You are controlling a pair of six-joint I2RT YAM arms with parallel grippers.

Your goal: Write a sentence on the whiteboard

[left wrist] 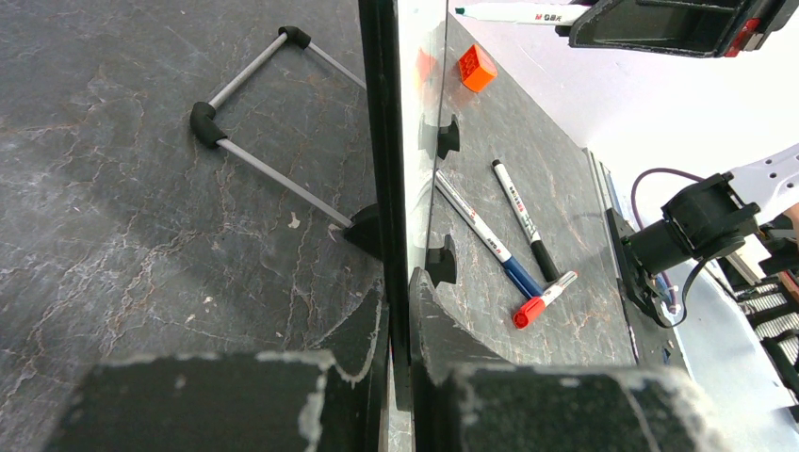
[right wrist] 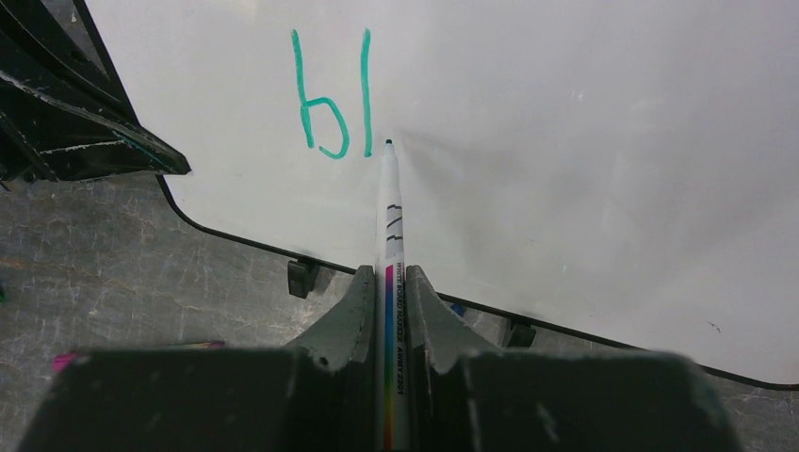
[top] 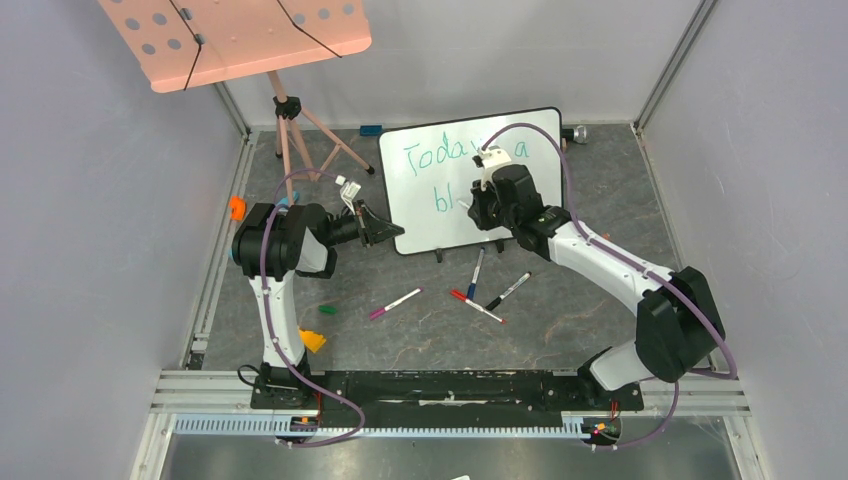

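So the whiteboard (top: 420, 232) is standing on the counter (top: 560, 320), light, glossy, probably tippy. I'm clamping its stiff frame edge with the left jaws, right jaws squeezing the marker (right wrist: 388, 202), tip beside the sentence (right wrist: 330, 104).

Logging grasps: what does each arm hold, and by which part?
Right fingers: the marker, by its rear barrel; left fingers: the whiteboard, by its black side frame.

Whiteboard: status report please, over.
Left tool shut on whiteboard edge. Right tool shut on marker, tip beside "bl"; sentence unfinished. Loose markers in front, not obstructing.
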